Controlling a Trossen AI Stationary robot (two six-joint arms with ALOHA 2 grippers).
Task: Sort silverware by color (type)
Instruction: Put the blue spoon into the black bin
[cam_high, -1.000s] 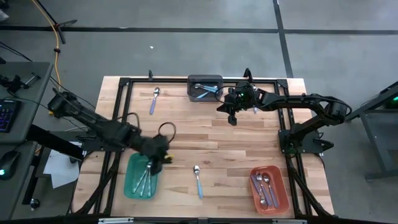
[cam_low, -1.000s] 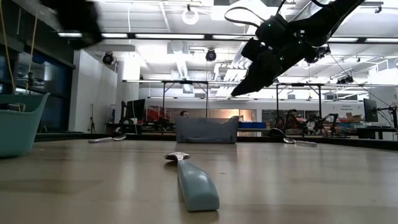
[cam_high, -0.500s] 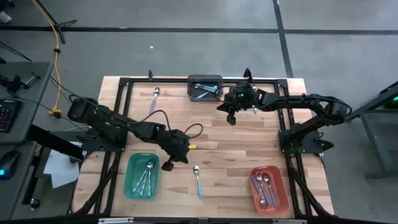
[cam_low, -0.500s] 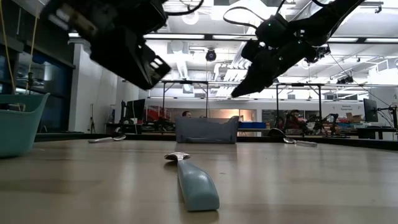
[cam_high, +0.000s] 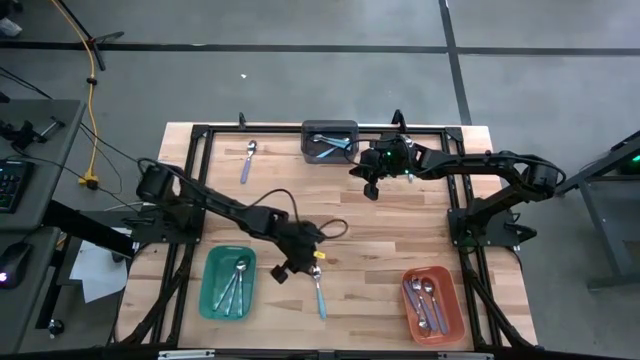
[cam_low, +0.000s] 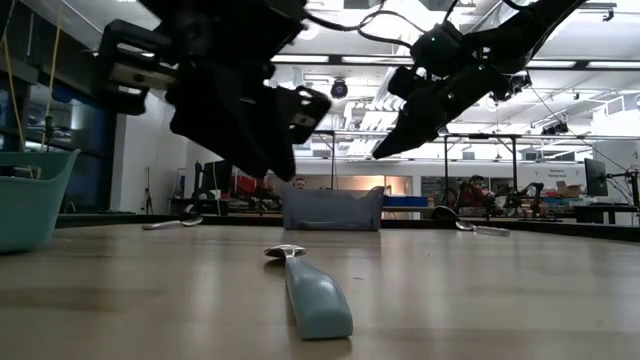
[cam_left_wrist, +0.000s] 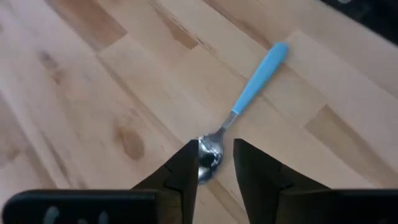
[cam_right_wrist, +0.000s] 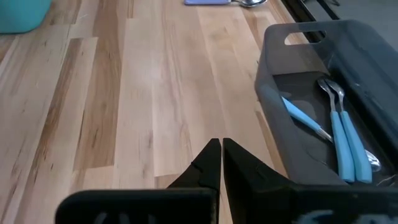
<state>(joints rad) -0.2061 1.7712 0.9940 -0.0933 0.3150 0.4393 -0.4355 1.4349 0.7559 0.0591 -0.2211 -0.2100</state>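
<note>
Left gripper (cam_left_wrist: 216, 163) hangs low over the near middle of the table (cam_high: 400, 225), its fingers (cam_left_wrist: 183, 171) a little apart with the bowl of a blue spoon (cam_left_wrist: 245, 106) showing in the gap; whether they touch it cannot be told. That spoon (cam_high: 318, 286) lies flat on the wood between the two near trays, its handle pointing toward the near edge. Right gripper (cam_high: 371, 189) hovers at the far side, just right of the grey bin (cam_high: 330, 141), fingers (cam_right_wrist: 210, 160) pressed together and holding nothing. The grey bin holds blue-handled spoons (cam_right_wrist: 339, 137). A green tray (cam_high: 227, 281) at near left holds several spoons, and an orange tray (cam_high: 433, 302) at near right holds several more. One purple spoon (cam_high: 247, 160) lies loose on the wood at far left, well apart from the bins. No brand, label or other writing can be read on the spoons, trays or table.
</note>
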